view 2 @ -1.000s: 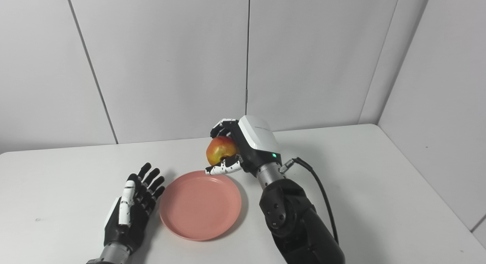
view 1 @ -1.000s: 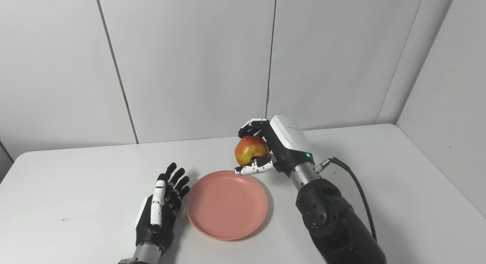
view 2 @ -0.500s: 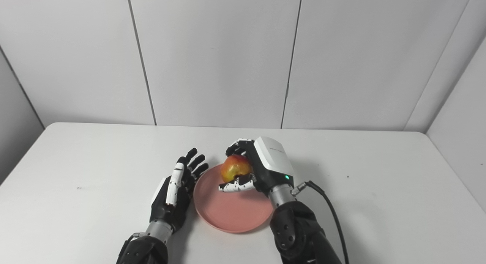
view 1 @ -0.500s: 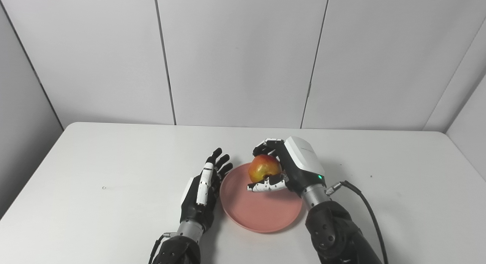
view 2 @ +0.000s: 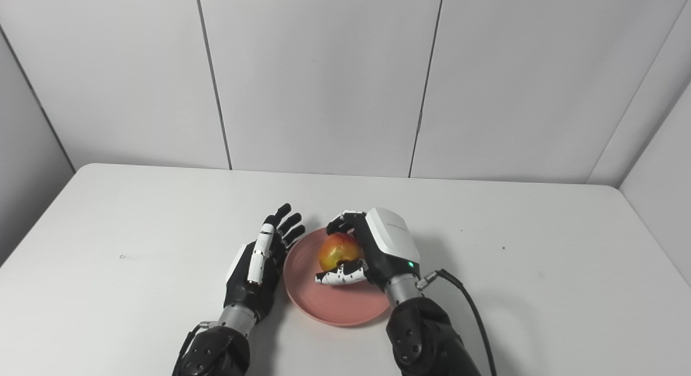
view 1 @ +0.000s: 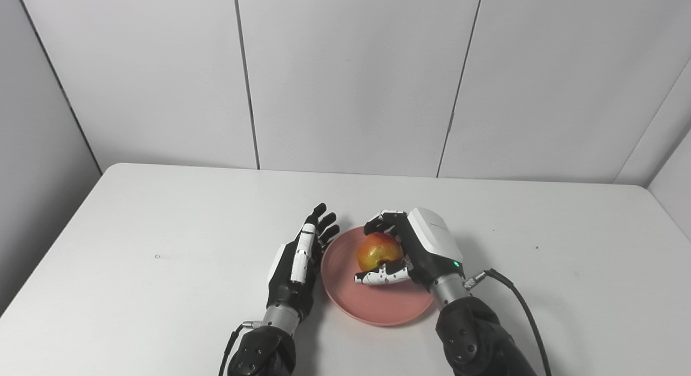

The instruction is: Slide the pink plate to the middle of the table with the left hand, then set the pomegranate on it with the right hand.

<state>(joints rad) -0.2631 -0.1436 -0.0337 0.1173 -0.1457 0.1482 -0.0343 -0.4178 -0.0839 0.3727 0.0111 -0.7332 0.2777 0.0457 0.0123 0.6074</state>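
You are looking at one white desk point(view 1: 135, 289) carrying one pink plate point(view 1: 372, 308) and one pomegranate point(view 1: 379, 251), with two hands working over them. The plate is lying flat near the middle of the desk, close to the front edge, and it is the only dish there. Your right hand point(view 1: 415, 252) is wrapping around the single pomegranate, dark fingers point(view 1: 384, 222) curling over its far side and the white thumb point(view 1: 380, 277) pressing under its near side, so the hand is clamped on the fruit. The pomegranate is sitting over the back half of the plate, inside its rim; whether it is already touching the plate or hanging just above it, you cannot tell from either view. Your left hand point(view 1: 299, 265) is resting just beside the plate's left rim, palm turned toward the plate, fingers stretched forward and slightly spread, gripping nothing. Its fingertips are reaching alongside the far left part of the rim, very near it, though contact is not clear. One black cable point(view 1: 518, 306) is trailing from your right wrist across the desk toward the front edge. One small dark speck point(view 1: 157, 256) is showing on the desk well to the right.
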